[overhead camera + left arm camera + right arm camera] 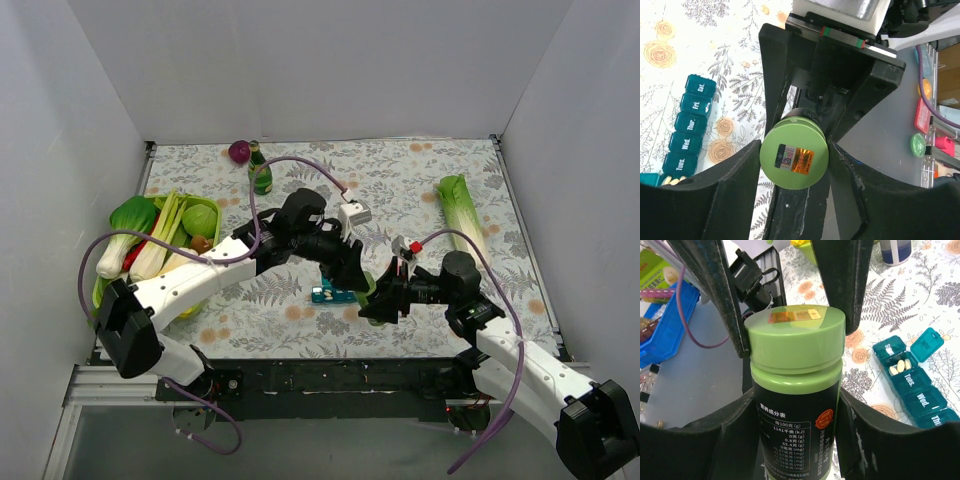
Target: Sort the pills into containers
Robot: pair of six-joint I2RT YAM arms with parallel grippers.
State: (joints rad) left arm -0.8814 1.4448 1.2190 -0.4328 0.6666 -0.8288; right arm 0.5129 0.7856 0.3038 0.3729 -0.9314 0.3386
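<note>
The right tool (795, 432) grips the green bottle (796, 390) by its body, and the left tool (794, 157) is clamped on its lid (795, 335). The teal pill organiser (915, 385) lies near the surface's (420, 190) front edge, one compartment open with pills (900, 366) inside. The bottle seems to sit off to one side of it. If the lid jerks free, pills could scatter.

We take this for a robot lab's test cell: plain white walls (320, 70) box in a table (420, 180) under a floral cloth (250, 320), two arms (200, 275) stand on a metal frame (90, 385) at its edge, and vegetables (462, 215) lie about.
</note>
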